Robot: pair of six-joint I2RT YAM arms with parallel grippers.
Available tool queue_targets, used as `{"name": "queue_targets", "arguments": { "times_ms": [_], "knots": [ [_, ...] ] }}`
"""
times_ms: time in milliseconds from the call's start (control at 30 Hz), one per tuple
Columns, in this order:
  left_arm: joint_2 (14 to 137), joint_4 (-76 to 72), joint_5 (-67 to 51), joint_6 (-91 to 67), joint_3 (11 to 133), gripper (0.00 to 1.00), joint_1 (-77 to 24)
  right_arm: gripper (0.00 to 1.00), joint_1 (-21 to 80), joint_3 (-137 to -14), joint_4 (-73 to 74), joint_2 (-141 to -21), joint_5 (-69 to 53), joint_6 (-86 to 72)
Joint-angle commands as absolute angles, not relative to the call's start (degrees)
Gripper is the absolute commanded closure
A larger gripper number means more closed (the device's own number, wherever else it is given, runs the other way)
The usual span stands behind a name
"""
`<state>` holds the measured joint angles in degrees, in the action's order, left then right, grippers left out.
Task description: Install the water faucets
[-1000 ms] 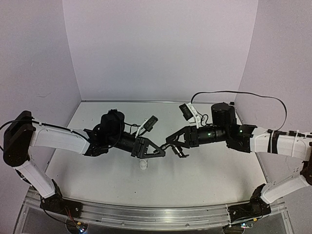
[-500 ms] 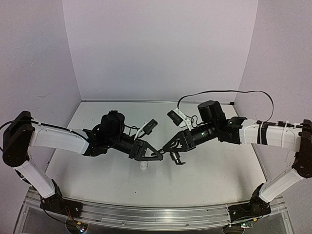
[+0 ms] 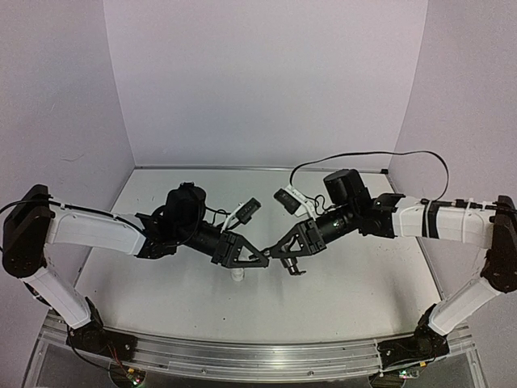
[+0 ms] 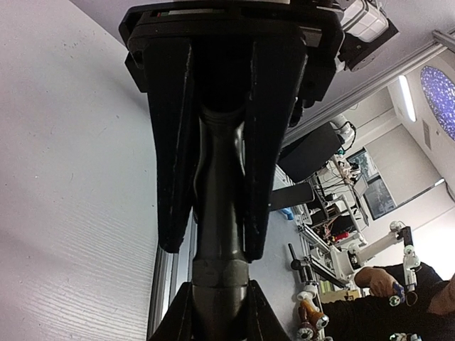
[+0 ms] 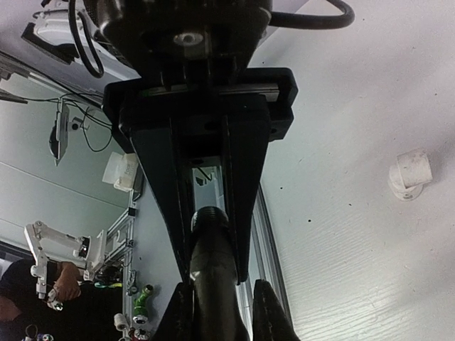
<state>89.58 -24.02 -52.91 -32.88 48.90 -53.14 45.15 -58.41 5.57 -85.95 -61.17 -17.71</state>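
White tabletop (image 3: 355,283) carries the small white cylindrical fitting (image 5: 410,172). Above it, my left gripper (image 4: 213,241) and right gripper (image 5: 212,270) both pinch the dark grey metal tap (image 4: 219,277). Probable step: regrasp. Next: align tap over fitting.

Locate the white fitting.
Top view: the white fitting lies on the table, left of centre, just below the left end effector in the picture; that end effector grips the dark tap.
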Motion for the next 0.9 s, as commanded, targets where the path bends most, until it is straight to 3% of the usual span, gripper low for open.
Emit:
{"name": "queue_targets", "arguments": {
  "times_ms": [0, 133, 300, 333, 467, 567, 700, 867],
  "knots": [
    [87.1, -25.1, -51.7, -31.5, 49.8, 1.00, -52.3, 1.00, 45.6, -60.2, 5.0, -86.2, -62.9, -17.0],
    [86.8, -24.3, -50.6, -31.4, 49.6, 0.95, -52.0, 1.00, 45.6, -58.6, 3.3, -83.4, -54.6, -17.3],
    [82.7, -22.0, -42.2, -32.1, 46.0, 0.30, -49.9, 1.00, 45.6, -56.8, 3.8, -79.5, -36.8, -17.3],
    [81.8, -20.0, -38.7, -31.9, 45.7, 0.22, -49.8, 1.00, 45.6, -56.5, 5.3, -78.8, -31.1, -16.4],
    [82.2, 0.4, -21.3, -32.5, 50.3, 0.17, -49.9, 1.00, 45.5, -55.6, 11.7, -76.9, -10.7, -14.4],
    [86.7, 14.4, -8.8, -34.5, 56.6, 0.16, -51.9, 1.00, 45.5, -54.6, 13.3, -76.0, -4.1, -13.7],
    [94.6, 24.3, -3.5, -36.6, 63.9, 0.15, -54.2, 1.00, 45.5, -54.0, 14.1, -75.6, -0.9, -13.4],
    [102.1, 25.7, -2.3, -37.3, 69.2, 0.14, -56.5, 1.00, 45.5, -54.7, 16.1, -76.1, -0.2, -14.0]
  ]
}}
